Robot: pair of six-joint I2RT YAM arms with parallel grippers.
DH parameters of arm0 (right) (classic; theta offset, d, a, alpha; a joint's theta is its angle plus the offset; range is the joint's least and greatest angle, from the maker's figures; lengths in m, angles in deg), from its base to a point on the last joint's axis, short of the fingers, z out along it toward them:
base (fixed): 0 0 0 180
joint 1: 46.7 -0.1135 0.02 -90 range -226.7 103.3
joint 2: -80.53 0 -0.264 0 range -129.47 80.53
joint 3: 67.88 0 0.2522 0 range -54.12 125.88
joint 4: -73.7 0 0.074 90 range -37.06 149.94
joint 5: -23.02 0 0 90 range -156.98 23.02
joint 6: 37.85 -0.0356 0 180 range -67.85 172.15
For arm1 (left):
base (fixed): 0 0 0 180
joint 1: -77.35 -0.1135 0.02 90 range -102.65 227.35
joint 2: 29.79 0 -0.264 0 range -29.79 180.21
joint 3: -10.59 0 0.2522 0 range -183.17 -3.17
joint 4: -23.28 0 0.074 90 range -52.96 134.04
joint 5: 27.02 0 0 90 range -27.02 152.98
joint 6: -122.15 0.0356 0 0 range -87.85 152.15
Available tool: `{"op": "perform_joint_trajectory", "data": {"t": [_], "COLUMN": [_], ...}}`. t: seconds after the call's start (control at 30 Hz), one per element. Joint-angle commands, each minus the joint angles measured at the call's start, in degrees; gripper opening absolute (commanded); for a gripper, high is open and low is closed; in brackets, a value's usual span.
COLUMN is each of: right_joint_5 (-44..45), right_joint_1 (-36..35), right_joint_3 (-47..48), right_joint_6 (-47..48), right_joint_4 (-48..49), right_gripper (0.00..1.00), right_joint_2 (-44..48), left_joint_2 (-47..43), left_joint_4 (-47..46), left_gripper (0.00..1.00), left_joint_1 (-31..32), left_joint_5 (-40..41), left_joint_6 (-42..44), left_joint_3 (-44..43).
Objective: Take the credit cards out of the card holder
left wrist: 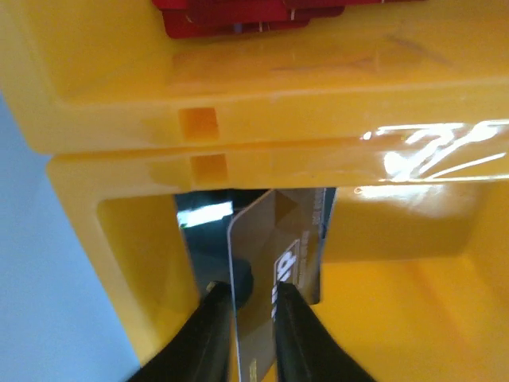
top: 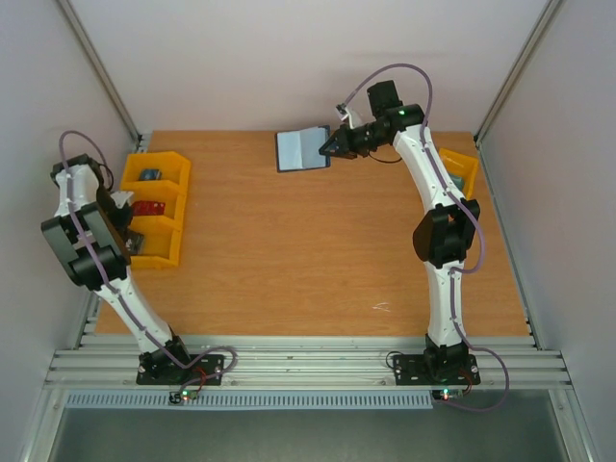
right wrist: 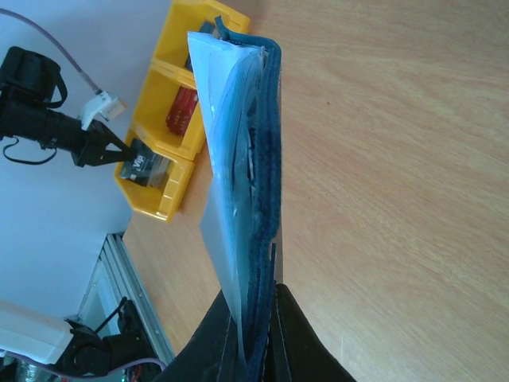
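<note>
The left claw (left wrist: pixel 253 296) is opening to let go of a credit card (left wrist: pixel 266 239). One finger sits on each side near its short edge. The card is at the mouth of the near compartment of the yellow bin (left wrist: pixel 119 239), at the left edge of the tabletop (top: pixel 308 260). Whether it touches the bin wall I cannot tell. Red items (left wrist: pixel 238 16) lie in the middle compartment next to it.

The right claw (right wrist: pixel 254 298) is closed on the right edge of the card holder (right wrist: pixel 261 159), on the far side of the tabletop and well apart from the bin. From above the holder shows its lighter inside, spread open. From the wrist it is seen edge-on, dark cover toward the wood and a pale layer on the other side. I cannot say whether that layer is lining or another card, nor whether the holder rests on the wood or is lifted.

The card looks thin, light, stiff and slick. A grip across both flat faces close to an edge suits it, and a weak pinch could let it slide or swing. The holder looks soft and floppy, so held by one edge it will likely sag. A grip close to the fold or the pocket mouth should keep it steady while a card is drawn out.
</note>
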Motion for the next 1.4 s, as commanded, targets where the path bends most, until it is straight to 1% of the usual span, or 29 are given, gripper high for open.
{"op": "perform_joint_trajectory", "data": {"t": [0.0,0.03,0.1,0.27,0.43,0.5,0.53,0.6,0.67,0.7,0.73,0.77,0.83,0.87,0.93,1.0,1.1,1.2,1.37], "right_joint_5": [-2.22,-2.06,-1.95,-2.12,-2.21,-2.29,-2.29,-2.49,-2.41,-2.23,-1.96,-1.58,-1.39,-1.33,-1.18,-1.15,-1.35,-1.05,-0.48], "right_joint_1": [0.45,0.46,0.46,0.53,0.55,0.47,0.54,0.51,0.54,0.45,0.52,0.53,0.46,0.46,0.51,0.47,0.48,0.48,0.54], "right_joint_3": [2.86,2.86,2.95,3.67,3.83,3.83,3.72,3.30,2.57,1.99,1.37,0.72,-0.67,-1.15,-1.47,-1.50,-1.52,-1.53,-1.68], "right_joint_6": [-0.06,-0.01,0.02,0.18,0.71,1.10,1.22,1.49,1.92,2.10,2.28,2.46,2.82,3.03,3.28,3.22,3.02,3.06,3.17], "right_joint_4": [0.50,0.55,0.43,0.27,-0.18,-0.62,-0.79,-1.00,-1.14,-1.24,-1.19,-1.19,-1.11,-1.14,-1.37,-1.52,-1.28,-1.49,-1.92], "right_gripper": [0.02,0.02,0.02,0.01,0.01,0.01,0.01,0.01,0.01,0.01,0.01,0.01,0.01,0.01,0.01,0.01,0.01,0.01,0.01], "right_joint_2": [-0.36,-0.29,-0.14,0.13,0.91,1.43,1.69,2.19,2.83,3.12,3.52,4.01,4.87,5.09,5.34,5.36,5.36,5.42,5.69], "left_joint_2": [2.26,2.41,2.34,1.92,0.40,-0.94,-1.95,-4.71,-8.82,-10.93,-12.93,-14.23,-15.67,-15.98,-16.64,-16.75,-15.21,-12.94,-10.53], "left_joint_4": [-1.80,-1.78,-2.28,-2.58,-2.36,-1.38,-0.43,2.71,5.50,5.93,5.55,4.42,2.00,0.80,-3.49,-7.53,-11.57,-15.44,-19.65], "left_gripper": [0.24,0.29,0.33,0.34,0.33,0.33,0.32,0.26,0.23,0.23,0.22,0.21,0.16,0.13,0.12,0.11,0.12,0.12,0.11], "left_joint_1": [-1.03,-1.08,-1.06,-1.08,-1.09,-1.11,-1.11,-1.09,-1.05,-1.00,-0.57,-0.01,1.79,2.53,4.35,5.13,5.55,7.55,8.85], "left_joint_5": [4.16,4.65,5.44,5.06,1.61,-2.62,-5.97,-15.12,-24.79,-27.60,-28.01,-26.35,-19.21,-14.98,-9.50,-6.55,-3.96,1.38,4.31], "left_joint_6": [-0.26,-0.34,-0.33,0.13,-0.04,0.41,1.31,3.90,9.06,12.33,14.41,16.62,18.55,19.97,21.30,20.96,20.04,20.13,19.91], "left_joint_3": [-1.80,-2.04,-2.41,-4.51,-7.30,-7.82,-7.92,-7.45,-4.24,-1.61,1.64,4.95,11.26,13.72,17.53,18.75,18.19,19.35,21.09]}}
